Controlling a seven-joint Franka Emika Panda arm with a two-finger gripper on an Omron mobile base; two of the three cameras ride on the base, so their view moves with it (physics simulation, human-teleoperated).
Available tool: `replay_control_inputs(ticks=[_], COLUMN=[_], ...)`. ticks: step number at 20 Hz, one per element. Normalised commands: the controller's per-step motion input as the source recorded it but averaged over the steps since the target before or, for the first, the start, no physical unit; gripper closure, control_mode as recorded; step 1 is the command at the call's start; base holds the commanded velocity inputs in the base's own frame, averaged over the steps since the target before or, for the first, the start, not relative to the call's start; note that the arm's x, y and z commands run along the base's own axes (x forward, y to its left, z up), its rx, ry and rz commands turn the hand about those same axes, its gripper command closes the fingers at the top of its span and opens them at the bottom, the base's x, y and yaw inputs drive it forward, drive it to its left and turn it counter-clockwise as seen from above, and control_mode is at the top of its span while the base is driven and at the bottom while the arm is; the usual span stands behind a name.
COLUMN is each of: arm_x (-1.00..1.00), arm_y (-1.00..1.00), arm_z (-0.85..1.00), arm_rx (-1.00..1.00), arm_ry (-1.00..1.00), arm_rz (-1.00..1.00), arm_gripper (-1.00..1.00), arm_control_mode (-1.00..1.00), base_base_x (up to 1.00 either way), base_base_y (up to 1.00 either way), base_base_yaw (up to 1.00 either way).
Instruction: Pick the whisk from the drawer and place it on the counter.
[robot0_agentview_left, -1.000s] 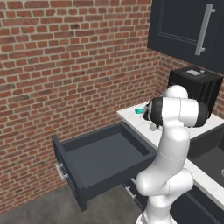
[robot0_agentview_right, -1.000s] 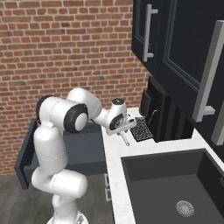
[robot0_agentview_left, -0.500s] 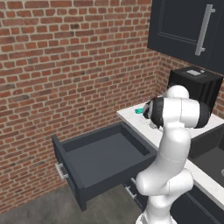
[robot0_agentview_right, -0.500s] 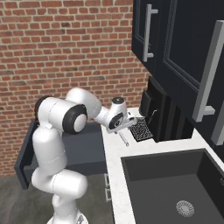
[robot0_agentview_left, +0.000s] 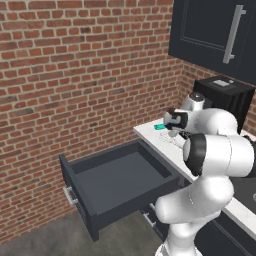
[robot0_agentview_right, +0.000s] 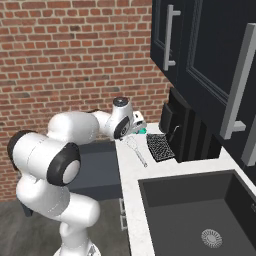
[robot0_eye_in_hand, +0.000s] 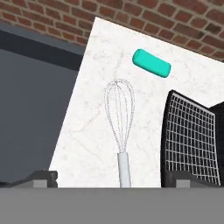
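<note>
On the white bench (robot0_eye_in_hand: 87, 144), the whisk (robot0_eye_in_hand: 121, 127) lies flat, wire head toward the brick wall (robot0_eye_in_hand: 144, 13) and handle toward the jaws (robot0_eye_in_hand: 114, 178), which stand wide apart and hold nothing, one tip to each side of the handle end. Just beside it on one side sits a black wire grid (robot0_eye_in_hand: 190, 140); on the other a bare strip runs to the bench edge above the open drawer (robot0_agentview_left: 120, 185). A teal oblong (robot0_eye_in_hand: 151, 63) lies beyond the head, apart from it. The right base view adds the sink (robot0_agentview_right: 200, 215) nearer the camera, well apart from the whisk (robot0_agentview_right: 136, 149).
</note>
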Motion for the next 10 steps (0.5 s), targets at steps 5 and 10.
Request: replay_control_inputs(ticks=[5, 10], arm_x=[-0.57, -0.45], arm_y=[0.80, 0.58], arm_z=[0.53, 0.43], arm_rx=[0.00, 0.00], arm_ry=[-0.03, -0.11], arm_rz=[0.00, 0.00], arm_gripper=[-1.00, -1.00], arm_control_mode=[-1.00, -1.00], base_base_x=[0.00, 0.00], base_base_y=[0.00, 0.00], base_base_yaw=[0.00, 0.00])
